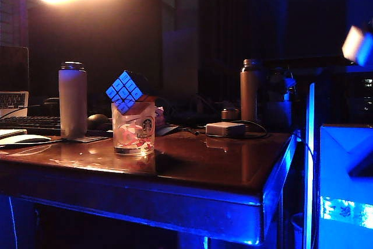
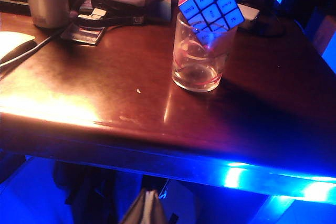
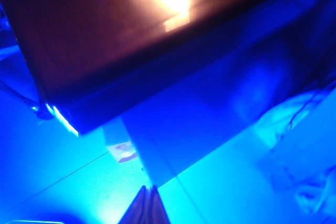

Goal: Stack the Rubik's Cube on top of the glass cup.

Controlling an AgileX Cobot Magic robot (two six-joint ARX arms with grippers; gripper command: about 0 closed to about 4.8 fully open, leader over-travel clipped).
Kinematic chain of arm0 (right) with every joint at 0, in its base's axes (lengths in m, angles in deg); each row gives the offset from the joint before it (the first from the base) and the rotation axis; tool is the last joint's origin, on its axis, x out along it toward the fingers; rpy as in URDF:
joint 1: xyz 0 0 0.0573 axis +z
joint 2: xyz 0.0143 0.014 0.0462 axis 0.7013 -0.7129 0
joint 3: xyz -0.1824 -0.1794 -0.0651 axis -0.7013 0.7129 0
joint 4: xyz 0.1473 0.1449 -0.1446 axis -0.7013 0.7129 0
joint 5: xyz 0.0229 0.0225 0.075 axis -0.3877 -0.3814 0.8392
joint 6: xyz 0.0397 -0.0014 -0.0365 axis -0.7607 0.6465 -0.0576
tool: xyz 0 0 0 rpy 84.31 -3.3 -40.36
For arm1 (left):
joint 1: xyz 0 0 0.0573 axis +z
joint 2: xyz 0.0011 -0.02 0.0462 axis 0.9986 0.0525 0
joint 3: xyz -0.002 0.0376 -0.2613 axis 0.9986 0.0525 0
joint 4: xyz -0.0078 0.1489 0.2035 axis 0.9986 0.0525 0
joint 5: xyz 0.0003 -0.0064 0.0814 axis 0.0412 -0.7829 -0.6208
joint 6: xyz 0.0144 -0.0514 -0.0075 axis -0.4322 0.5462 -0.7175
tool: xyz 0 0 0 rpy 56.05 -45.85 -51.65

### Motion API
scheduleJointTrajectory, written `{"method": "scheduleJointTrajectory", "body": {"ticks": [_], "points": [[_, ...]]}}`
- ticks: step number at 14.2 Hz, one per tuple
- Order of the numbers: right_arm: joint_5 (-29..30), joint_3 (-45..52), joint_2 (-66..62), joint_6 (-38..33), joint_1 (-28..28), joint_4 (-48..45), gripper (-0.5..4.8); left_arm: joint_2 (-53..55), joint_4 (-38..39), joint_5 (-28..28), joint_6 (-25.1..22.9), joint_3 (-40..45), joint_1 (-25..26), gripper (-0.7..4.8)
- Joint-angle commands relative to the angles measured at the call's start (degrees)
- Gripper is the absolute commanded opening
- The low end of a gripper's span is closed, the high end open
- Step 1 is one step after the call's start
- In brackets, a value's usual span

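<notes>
The Rubik's Cube (image 1: 124,91) rests tilted, one corner dipped into the mouth of the glass cup (image 1: 134,129), which stands on the dark table (image 1: 233,161). In the left wrist view the cube (image 2: 210,6) leans on the cup's (image 2: 198,72) rim, with blue faces and pink edges showing. My left gripper (image 2: 149,191) is shut and empty, in front of the table's near edge, far from the cup. My right gripper (image 3: 148,187) is shut and empty, over the blue-lit floor beside a table corner (image 3: 63,121). Neither gripper shows clearly in the exterior view.
A tall white bottle (image 1: 73,100) stands left of the cup, with a keyboard (image 1: 29,122) and a mouse (image 1: 23,139) beyond it. A metallic bottle (image 1: 249,88) and a flat grey box (image 1: 225,128) sit at the back right. A blue-lit cabinet (image 1: 347,173) stands right of the table.
</notes>
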Motion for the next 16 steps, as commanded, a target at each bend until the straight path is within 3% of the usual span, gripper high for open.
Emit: {"method": "scheduleJointTrajectory", "body": {"ticks": [1,12,16], "points": [[-0.1,0.1,0.9,-1.0,0.0,-2.7,-0.05,-0.2,0.4,0.3,0.0,0.5,0.0,-0.03],[-1.6,1.0,17.8,-1.0,-0.3,-4.4,-0.05,-0.2,0.4,0.2,0.1,0.5,0.0,-0.03],[-0.5,2.1,25.0,-1.0,-7.2,2.8,-0.05,-0.2,0.4,0.2,0.1,0.5,0.0,-0.03]]}}
